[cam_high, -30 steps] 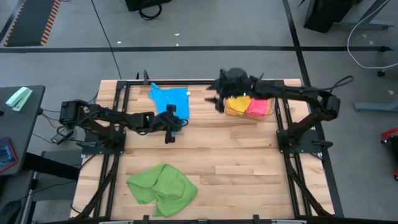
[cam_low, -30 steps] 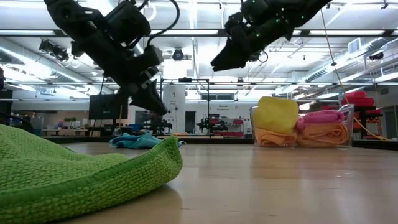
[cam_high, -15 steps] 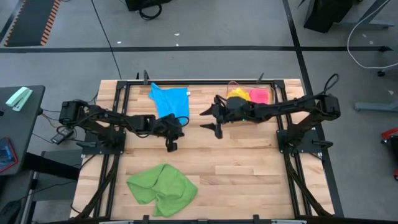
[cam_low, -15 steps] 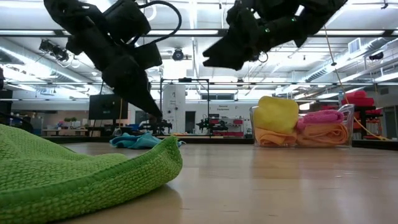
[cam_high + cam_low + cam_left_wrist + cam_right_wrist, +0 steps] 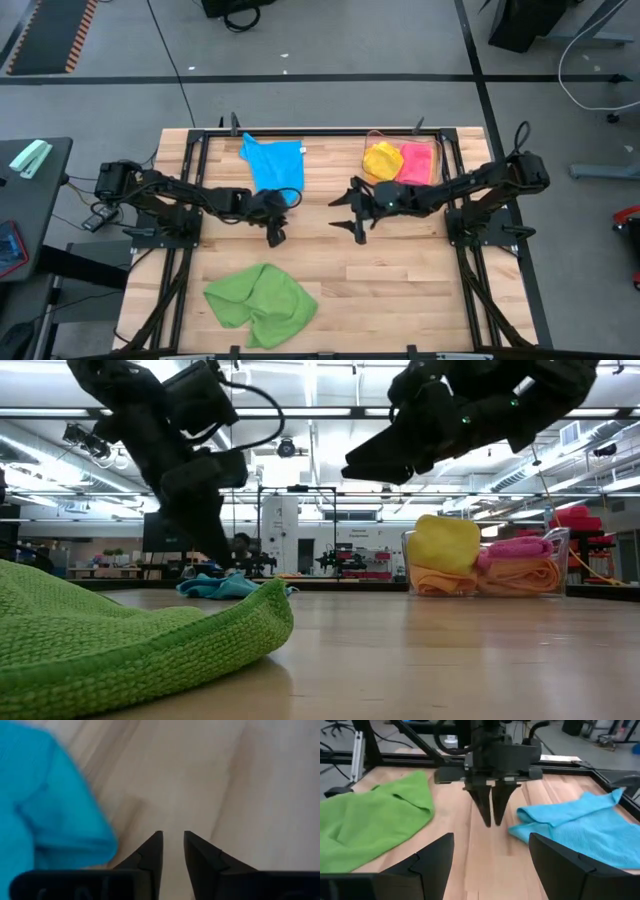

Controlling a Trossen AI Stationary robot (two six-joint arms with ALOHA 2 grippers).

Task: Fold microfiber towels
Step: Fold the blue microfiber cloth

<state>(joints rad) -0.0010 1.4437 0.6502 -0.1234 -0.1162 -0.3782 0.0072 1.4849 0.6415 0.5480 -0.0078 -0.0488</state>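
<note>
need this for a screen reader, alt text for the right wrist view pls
The left gripper points down at bare wood, its narrowly parted fingers empty, between a rumpled green towel and a blue towel. The right gripper frames the shot, open and empty.

The wooden table (image 5: 400,270) spreads bare under the right gripper (image 5: 348,215). A clear plastic bin (image 5: 438,160) stands near that gripper, on its far side, by the table's back edge. Black frame rails (image 5: 330,131) edge the table. Well off beyond the left gripper (image 5: 275,235), past the table's edge, a dark side table (image 5: 30,200) carries a mint-green object (image 5: 31,158). A striped floor mat (image 5: 50,35) lies farther still.
</note>
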